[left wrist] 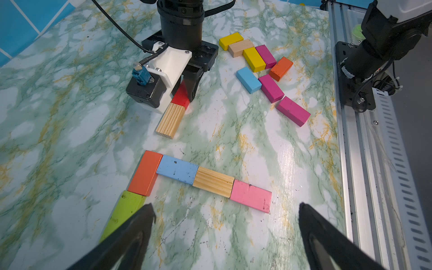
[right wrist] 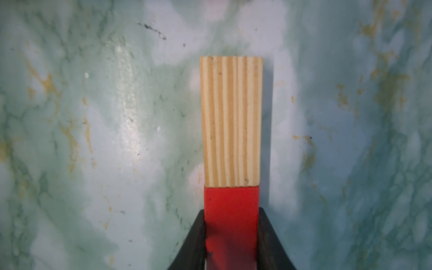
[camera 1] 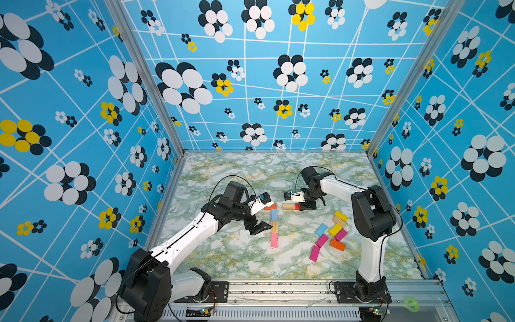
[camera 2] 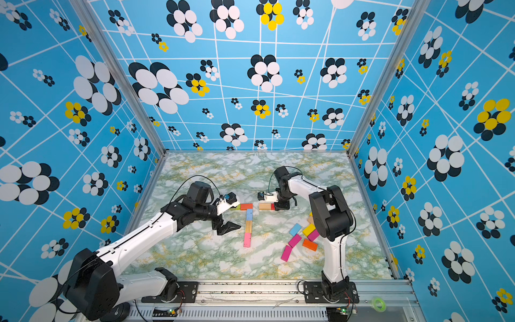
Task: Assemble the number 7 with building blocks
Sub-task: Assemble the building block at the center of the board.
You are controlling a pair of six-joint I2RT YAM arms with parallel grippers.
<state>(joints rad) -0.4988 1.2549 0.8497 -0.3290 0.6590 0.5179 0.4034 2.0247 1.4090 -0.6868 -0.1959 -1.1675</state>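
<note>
Right pincer (right wrist: 231, 210) gripped the red block (right wrist: 231, 198), flat on the desk (camera 1: 223, 251), butted end-on to a striped wood block (right wrist: 231, 121). Their long axis aimed at the number 7 (camera 1: 274, 226), in line with its top bar. Left pincer (left wrist: 225, 205) gaped wide beside it.

Left arm (camera 1: 192, 237), right arm (camera 1: 370, 259): same build.
- Long links in smooth white shells, with small dark fasteners along the seams.
- Boxy black joint housings (camera 1: 373, 214) at shoulder and elbow. Wrists are black cylinders.
- A thin black cable (camera 1: 232, 176) loops free of each forearm. The right one may be green near the wrist; hard to tell.
- Left tool (left wrist: 226, 208), right tool (right wrist: 231, 211): matte black fingers (left wrist: 131, 236), tapering to points.
- White angular camera mount (left wrist: 173, 63) with silver screws. It carries a black camera box (left wrist: 145, 90) with a blue connector (left wrist: 140, 76).
- Black base plates (camera 1: 220, 288), bolted, with a small green light (camera 1: 204, 310) below each.
</note>
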